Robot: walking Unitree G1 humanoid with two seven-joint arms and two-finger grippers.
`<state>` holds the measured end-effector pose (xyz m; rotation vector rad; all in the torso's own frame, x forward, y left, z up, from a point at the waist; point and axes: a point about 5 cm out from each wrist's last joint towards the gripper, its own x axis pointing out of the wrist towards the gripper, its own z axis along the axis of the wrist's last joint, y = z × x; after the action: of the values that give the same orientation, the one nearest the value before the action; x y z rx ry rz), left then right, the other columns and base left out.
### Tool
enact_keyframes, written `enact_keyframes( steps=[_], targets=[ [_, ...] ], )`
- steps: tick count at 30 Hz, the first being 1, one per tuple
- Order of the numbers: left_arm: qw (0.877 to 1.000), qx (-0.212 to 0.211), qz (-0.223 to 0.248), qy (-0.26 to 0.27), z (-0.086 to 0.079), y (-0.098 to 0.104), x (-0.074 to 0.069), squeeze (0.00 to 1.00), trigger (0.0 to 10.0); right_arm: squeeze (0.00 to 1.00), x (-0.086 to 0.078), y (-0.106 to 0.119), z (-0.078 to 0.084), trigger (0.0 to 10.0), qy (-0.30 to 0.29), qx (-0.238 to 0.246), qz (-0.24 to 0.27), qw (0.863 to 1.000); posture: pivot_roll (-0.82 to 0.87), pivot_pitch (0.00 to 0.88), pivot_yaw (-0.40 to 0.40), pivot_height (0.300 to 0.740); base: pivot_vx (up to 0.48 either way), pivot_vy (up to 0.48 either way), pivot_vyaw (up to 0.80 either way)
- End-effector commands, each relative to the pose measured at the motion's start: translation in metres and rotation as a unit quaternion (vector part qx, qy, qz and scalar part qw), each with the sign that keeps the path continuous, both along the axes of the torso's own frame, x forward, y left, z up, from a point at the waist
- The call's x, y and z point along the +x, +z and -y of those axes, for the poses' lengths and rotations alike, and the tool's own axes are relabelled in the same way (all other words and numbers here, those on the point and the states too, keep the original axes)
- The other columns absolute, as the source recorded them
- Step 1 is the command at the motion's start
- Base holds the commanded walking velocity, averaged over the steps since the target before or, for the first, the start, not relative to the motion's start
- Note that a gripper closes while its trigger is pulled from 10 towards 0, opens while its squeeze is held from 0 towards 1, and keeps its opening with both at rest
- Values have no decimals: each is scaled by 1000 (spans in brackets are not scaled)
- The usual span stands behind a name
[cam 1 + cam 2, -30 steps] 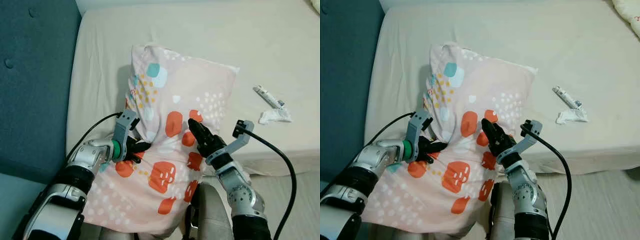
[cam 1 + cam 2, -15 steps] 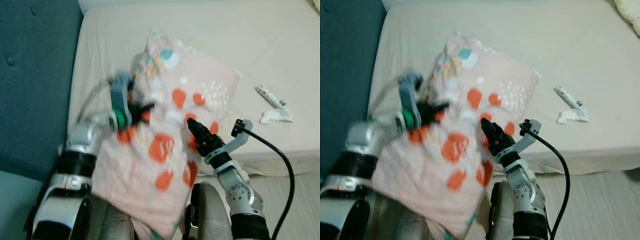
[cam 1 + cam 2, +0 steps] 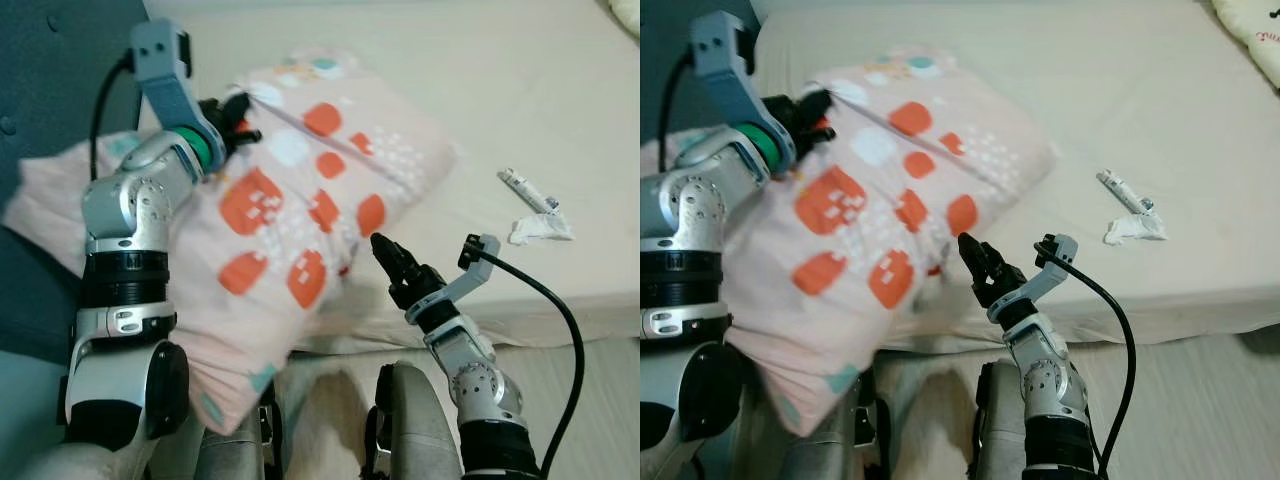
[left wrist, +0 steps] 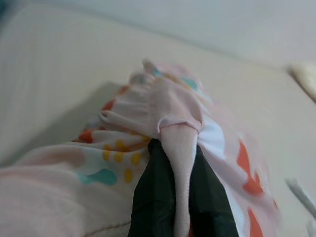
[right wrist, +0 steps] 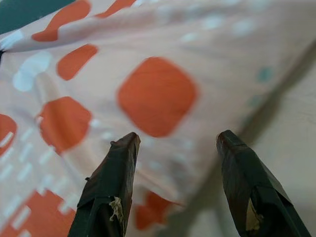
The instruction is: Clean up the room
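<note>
The left gripper (image 4: 175, 197) has its fingers pinching a fold of the pillow, holding it up over the bed (image 3: 520, 110). The right gripper (image 5: 177, 192), fingers spread, waits just under the pillow's near edge, touching nothing.

Soft, even indoor light, no glare; the pillow (image 3: 300, 220) is motion-blurred at its edges, both wrist views soft.

Pillow partly blurred and hidden

You saw the pillow (image 3: 280, 210) smeared by motion at its left end, its underside hidden; the small tube (image 3: 528, 189) was too tiny to identify.
</note>
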<state>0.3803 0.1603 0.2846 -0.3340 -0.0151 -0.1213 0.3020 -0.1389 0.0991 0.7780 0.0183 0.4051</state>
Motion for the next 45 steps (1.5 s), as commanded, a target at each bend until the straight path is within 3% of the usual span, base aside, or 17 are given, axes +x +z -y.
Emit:
enact_keyframes(
  steps=[1,3,5,9,18,21,22,24,26,29,32,37,38,40,41,44,45],
  targets=[
    [997,-17,55,43,-7,23,-1,0,10000,0,-2,-5,1,10000,0,0,-8,1000,118,148,49,625,0,0,0],
    [997,-20,59,52,-8,25,-1,0,10000,0,-2,-5,1,10000,0,0,-8,1000,118,148,49,625,0,0,0],
    [988,-41,117,96,-12,46,-1,0,10000,0,0,-4,-1,10000,3,-2,-7,1000,114,145,43,625,0,0,0],
    [954,-64,204,208,-37,81,-8,0,10000,0,0,-3,-3,10000,6,-3,-5,1000,106,141,40,625,0,0,0],
    [923,-89,221,301,-72,97,-15,0,10000,0,-2,-7,-3,10000,9,-7,-11,1000,105,143,34,625,0,0,0],
    [960,85,86,254,-45,26,0,0,10000,0,-4,-9,-4,10000,9,-8,-14,1000,101,144,42,625,0,0,0],
    [960,85,86,254,-45,26,0,0,10000,0,-4,-9,-4,10000,9,-8,-14,1000,101,144,42,625,0,0,0],
    [955,198,12,219,-32,-31,2,0,10000,0,-5,-11,-4,10000,7,-7,-17,1000,104,147,44,625,0,0,0],
    [942,259,-24,212,-30,-61,0,0,10000,0,-6,-11,-3,10000,7,-7,-18,1000,104,147,44,625,0,0,0],
    [942,275,-56,186,-26,-88,0,0,10000,0,-6,-12,-3,10000,8,-8,-19,1000,104,147,38,625,0,0,0],
    [938,292,-163,87,-4,-151,-3,0,10000,0,-5,-13,-5,10000,13,-14,-21,1000,108,145,33,625,0,0,0],
    [943,286,-143,94,6,-147,-1,0,10000,0,-3,-8,-4,10000,8,-11,-13,1000,93,134,30,625,0,0,0],
    [949,278,-116,97,9,-140,1,1000,10000,0,-2,-8,-3,10000,6,-12,-11,1000,90,129,31,625,0,0,0],
    [949,278,-116,97,9,-140,1,1000,10000,0,-2,-8,-3,10000,6,-12,-11,1000,90,129,31,625,0,0,0],
    [964,236,-19,123,12,-107,5,1000,10000,0,-3,-8,-2,10000,5,-13,-11,1000,87,128,35,625,0,0,0],
    [964,236,-19,123,12,-107,5,1000,10000,0,-3,-8,-2,10000,5,-13,-11,1000,87,128,35,625,0,0,0],
    [959,229,47,159,7,-82,5,1000,10000,0,-4,-8,-2,10000,4,-12,-10,1000,87,128,35,625,0,0,0]
  ],
)
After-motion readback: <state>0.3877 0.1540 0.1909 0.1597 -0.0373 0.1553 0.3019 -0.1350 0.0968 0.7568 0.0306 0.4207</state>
